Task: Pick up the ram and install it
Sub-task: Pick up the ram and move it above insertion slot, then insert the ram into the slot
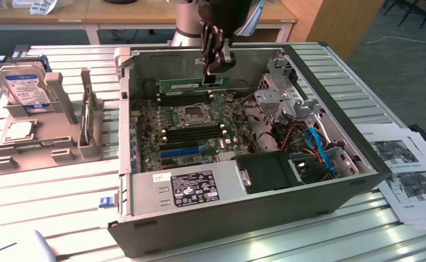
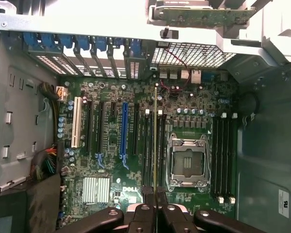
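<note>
**Carry looks done, seating in hand**

My end effector (image 1: 213,77) is closed down narrow on the ram (image 1: 192,83), pinching the green stick by its upper edge so it hangs level. This sits in the upper middle of the exterior frame, inside the open computer case (image 1: 220,218). From the wrist camera I see the ram (image 2: 155,138) edge-on as a thin line running out from between the fingertips of the end effector (image 2: 155,193). It lies over the motherboard (image 2: 111,160), beside the CPU socket (image 2: 188,162).

I judge the pick-up finished and the install not yet made. In the exterior view the stick appears to hang above the board, not sunk into anything. How far above, I cannot tell.

The line of the stick runs parallel to the black memory slots (image 2: 148,145) next to the socket. It seems to fall between two of them rather than squarely over one.

As I read it, seating calls for the stick's lower edge to sit exactly over a single slot. It must be square along its whole length, with its notch matched to the slot's key. Whether the end latches stand open I cannot make out. The push should be straight down with no tilt, since a skewed stick could bind or bend.

On the worktop (image 1: 53,191) at the exterior view's left, a hard drive (image 1: 27,87) stands in a grey holder, well apart from the work.
</note>
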### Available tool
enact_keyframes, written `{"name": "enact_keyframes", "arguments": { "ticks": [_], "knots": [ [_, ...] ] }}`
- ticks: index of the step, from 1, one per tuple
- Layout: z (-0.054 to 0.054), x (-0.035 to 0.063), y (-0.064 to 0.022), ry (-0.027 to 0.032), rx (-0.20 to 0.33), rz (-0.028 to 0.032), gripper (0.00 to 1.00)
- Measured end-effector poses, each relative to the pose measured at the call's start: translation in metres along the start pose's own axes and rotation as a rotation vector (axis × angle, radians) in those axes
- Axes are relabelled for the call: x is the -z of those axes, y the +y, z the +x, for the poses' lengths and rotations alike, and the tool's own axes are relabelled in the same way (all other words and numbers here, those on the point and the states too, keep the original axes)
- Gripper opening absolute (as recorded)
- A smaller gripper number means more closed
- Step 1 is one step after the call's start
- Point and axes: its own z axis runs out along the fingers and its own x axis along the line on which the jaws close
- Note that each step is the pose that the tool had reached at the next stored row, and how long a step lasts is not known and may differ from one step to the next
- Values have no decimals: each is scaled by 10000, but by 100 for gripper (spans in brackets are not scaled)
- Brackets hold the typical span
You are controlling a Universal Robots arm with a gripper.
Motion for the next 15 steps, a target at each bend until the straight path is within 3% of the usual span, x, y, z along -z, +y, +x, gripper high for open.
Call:
{"name": "enact_keyframes", "arguments": {
  "ticks": [15],
  "knots": [
    [0, -11, -1, -4, -1, 2, 12]
  ]
}}
